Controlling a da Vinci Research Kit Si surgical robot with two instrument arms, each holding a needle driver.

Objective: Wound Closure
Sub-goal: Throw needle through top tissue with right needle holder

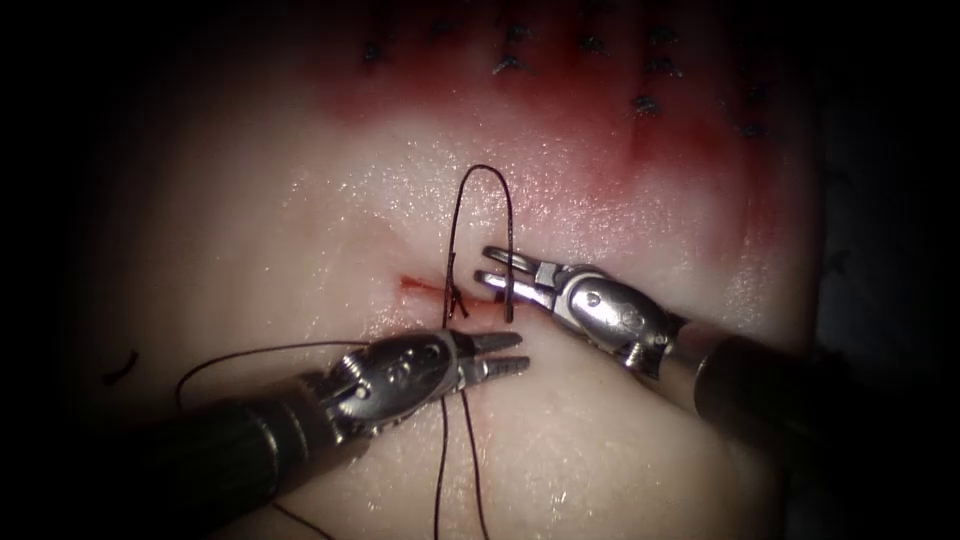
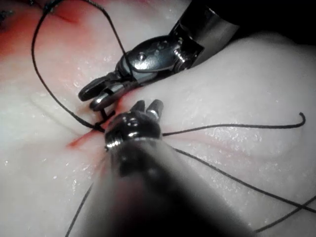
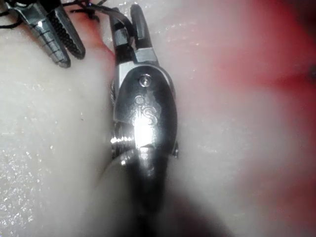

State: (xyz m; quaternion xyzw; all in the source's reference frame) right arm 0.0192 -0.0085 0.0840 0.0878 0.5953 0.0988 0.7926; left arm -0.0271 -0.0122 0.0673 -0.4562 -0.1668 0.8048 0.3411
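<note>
Endoscope view: the pale, glistening pork-belly tissue (image 1: 300,250) carries a short red cut (image 1: 440,290) at its middle, with red fluid (image 1: 560,110) staining its far part around a row of dark finished stitches (image 1: 590,45). A thin dark suture thread (image 1: 480,172) rises from the cut in a tall narrow loop, and its strands run down toward the near edge. The right arm's silver two-jawed end effector (image 1: 495,266), just right of the cut, has its jaws parted around the loop's right strand, whose short end hangs below them; a firm grip cannot be confirmed. The left arm's silver end effector (image 1: 515,353) lies just below the cut with jaws slightly apart, holding nothing; thread strands pass beneath it. A curved needle is not discernible. A small cut thread scrap (image 1: 122,366) lies on the tissue at far left.
</note>
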